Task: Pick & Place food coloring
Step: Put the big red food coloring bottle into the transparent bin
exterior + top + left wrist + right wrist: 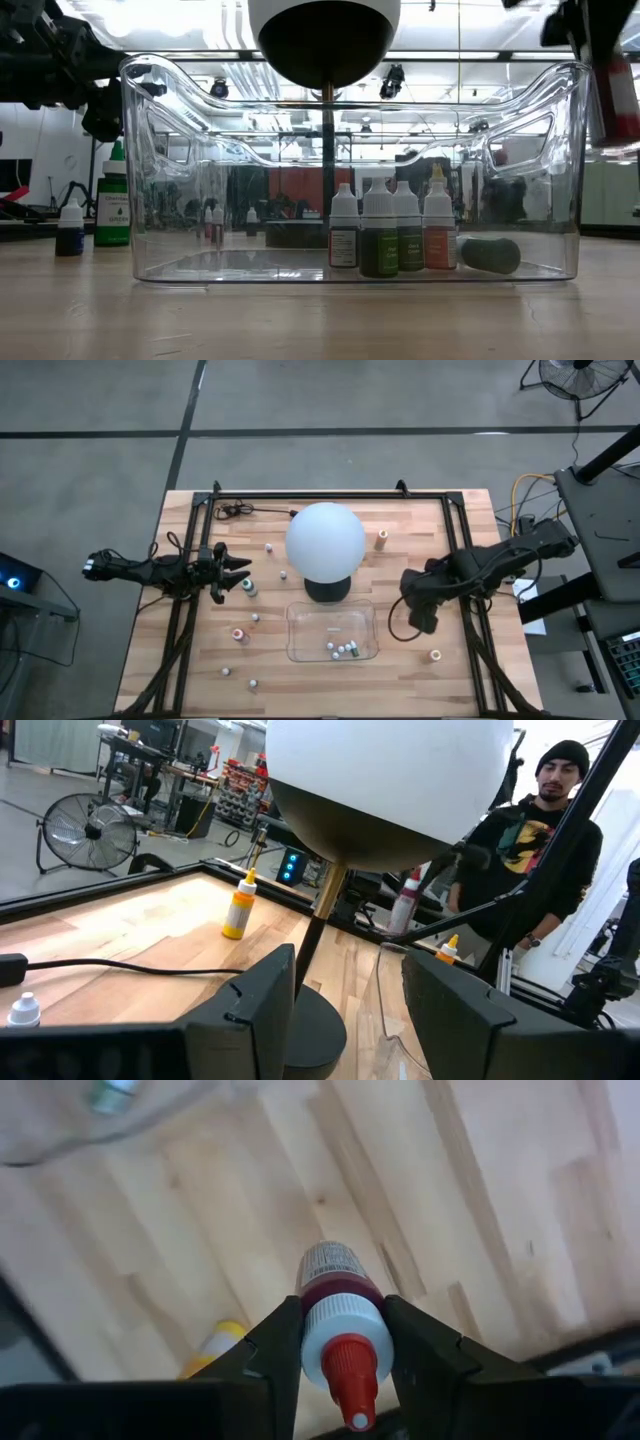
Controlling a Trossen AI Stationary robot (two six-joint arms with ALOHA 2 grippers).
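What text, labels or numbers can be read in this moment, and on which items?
None can be read.
Red-capped bottle held in the right gripper: printed label, too blurred.
Bottles standing in the clear tray: labels too small.
Green bottle beside the tray: label illegible.

Pretty clearly a robotics lab or workshop. The wooden tabletop (420, 660) is sitting on a bare concrete floor (90, 420) with a black metal frame (330, 493) bolted around it. A floor fan (88, 832) is standing at left in the left wrist view, cables and equipment racks are piling up behind, and strip lights are glowing overhead.
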